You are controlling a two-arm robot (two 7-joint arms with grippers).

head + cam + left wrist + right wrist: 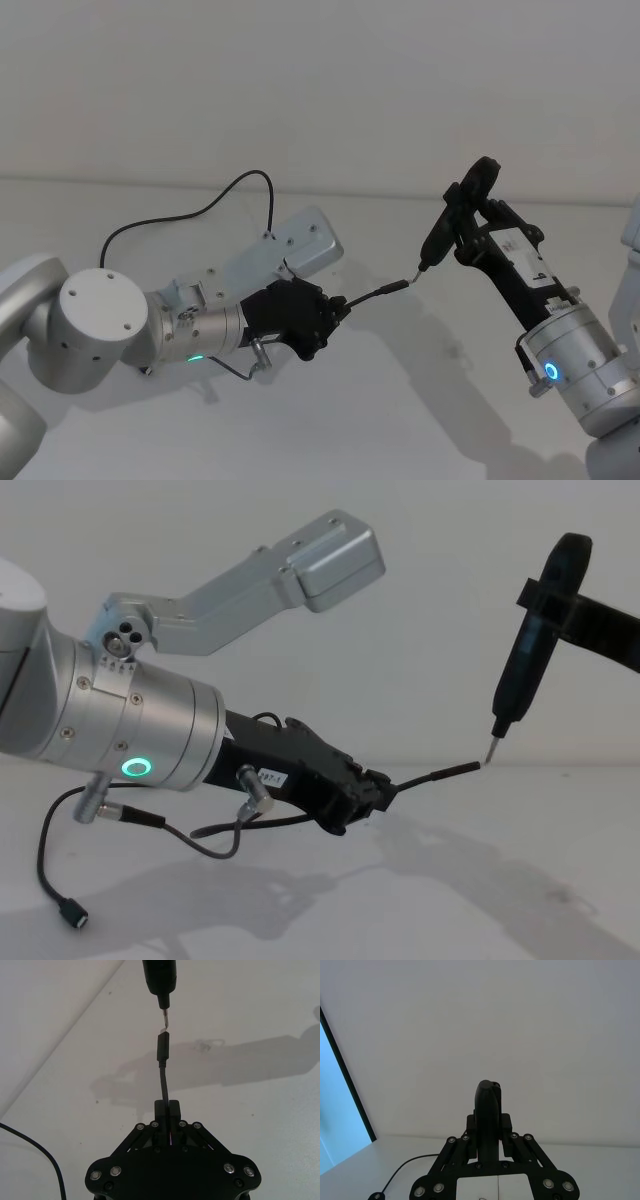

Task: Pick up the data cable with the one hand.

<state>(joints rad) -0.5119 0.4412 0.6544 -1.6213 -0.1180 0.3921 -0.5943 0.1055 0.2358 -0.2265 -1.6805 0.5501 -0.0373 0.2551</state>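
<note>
Fingers of the left gripper [335, 308] clench the data cable [163, 1072] just behind its slim black cylindrical plug [448, 773], holding it lifted off the smooth white worktop [400, 420]. The cable's thin loose end trails down to a small flat connector [72, 913] lying on the worktop. Opposite, the right gripper [462, 222], black and angular on a fat silver cylinder, grips a tapered black pen-like tool [522, 670], whose pointed metal tip meets the plug's end.
</note>
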